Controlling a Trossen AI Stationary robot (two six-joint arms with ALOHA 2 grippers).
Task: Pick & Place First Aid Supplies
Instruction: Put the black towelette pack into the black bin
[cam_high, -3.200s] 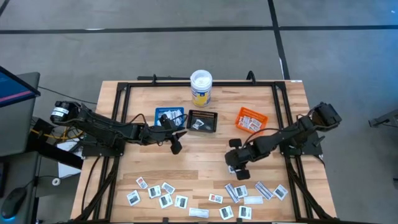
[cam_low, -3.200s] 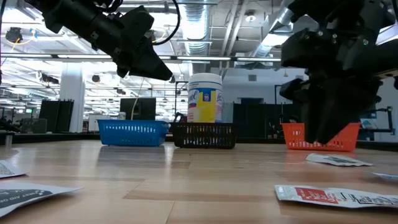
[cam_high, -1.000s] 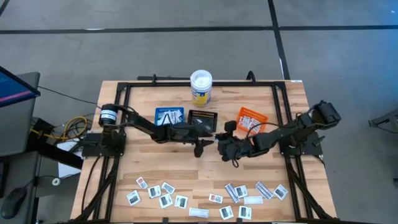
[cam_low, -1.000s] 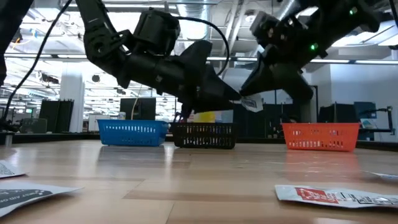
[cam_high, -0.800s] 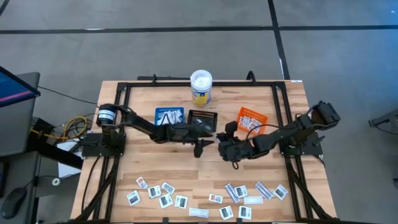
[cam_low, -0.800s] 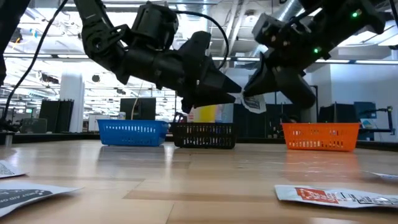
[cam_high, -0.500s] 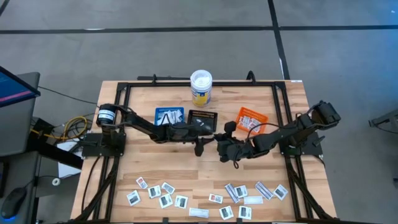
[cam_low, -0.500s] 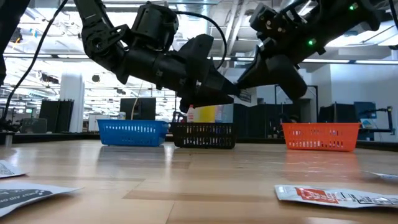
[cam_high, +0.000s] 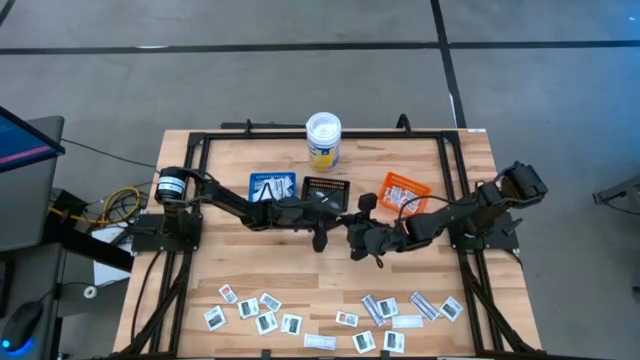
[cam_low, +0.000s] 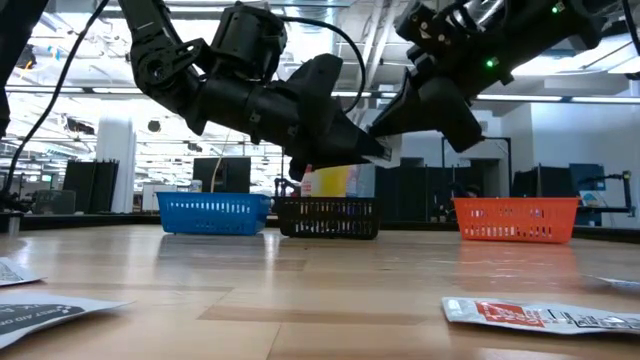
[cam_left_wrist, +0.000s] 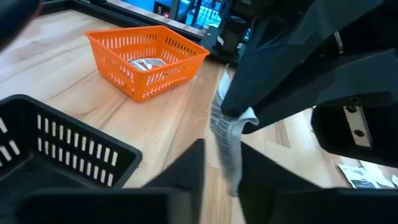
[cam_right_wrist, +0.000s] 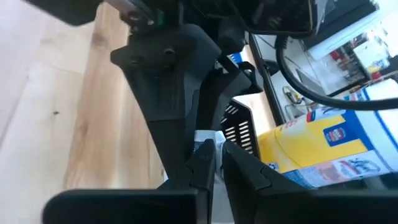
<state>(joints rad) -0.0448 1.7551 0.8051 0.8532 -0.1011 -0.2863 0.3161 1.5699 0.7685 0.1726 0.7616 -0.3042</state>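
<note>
Both grippers meet in mid-air above the table's middle, in front of the black tray (cam_high: 326, 192). My right gripper (cam_right_wrist: 214, 163) is shut on a small white packet (cam_left_wrist: 227, 140). My left gripper (cam_left_wrist: 221, 180) points level toward the table's right. Its fingers stand close on either side of the packet's lower part, with a strip of table showing between one finger and the packet. Many more packets (cam_high: 265, 310) lie flat along the table's near edge. My right gripper pinches the packet's upper end (cam_left_wrist: 239, 117) between its two fingers, coming slanting down from the table's right. The packet hangs edge-on below them, clear of the table. My left gripper has one finger (cam_left_wrist: 261, 174) right beside the packet's lower part (cam_left_wrist: 233, 177); whether it touches, I cannot tell.
A blue tray (cam_high: 272, 187) and an orange tray (cam_high: 403, 192) holding packets flank the black tray. A white-lidded, yellow-labelled tub (cam_high: 323, 141) stands at the far edge. More packets (cam_high: 405, 308) lie near right. A black frame (cam_high: 190, 190) rims the table.
My right gripper has risen, moved toward the left gripper and turned a good deal. The packet, which hung in the open between the two grippers, has come in between my left gripper's fingers. My left arm has moved toward the table's middle and dipped a little.
</note>
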